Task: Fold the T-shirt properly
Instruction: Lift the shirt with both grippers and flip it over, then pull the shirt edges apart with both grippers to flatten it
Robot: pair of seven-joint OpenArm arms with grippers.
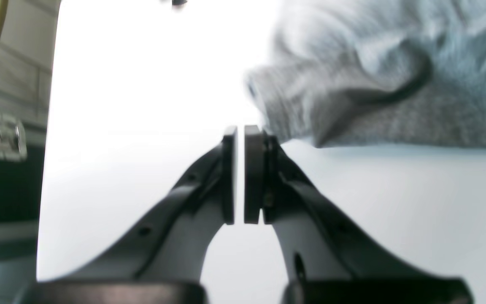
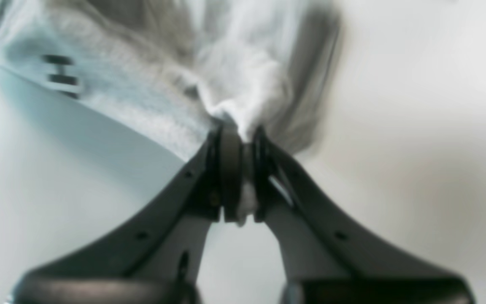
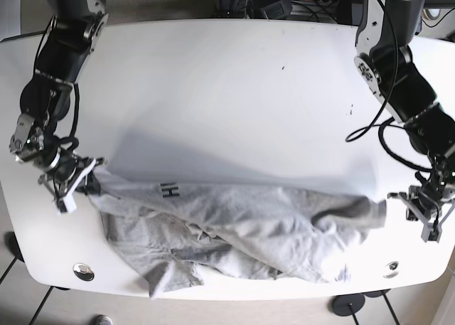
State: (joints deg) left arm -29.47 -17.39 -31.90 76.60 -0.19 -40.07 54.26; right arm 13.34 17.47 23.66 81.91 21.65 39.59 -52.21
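T-shirt (image 3: 234,232) in right gripper (image 2: 243,173)

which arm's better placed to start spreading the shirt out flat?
Right, probably. The right gripper already has its jaws shut on a bunch of the T-shirt. The left gripper is shut on nothing, just beside the cloth's edge, and must regrasp first.

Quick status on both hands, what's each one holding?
Left hand: closed, empty, beside the grey T-shirt.
Right hand: closed on a bunched edge of the T-shirt.
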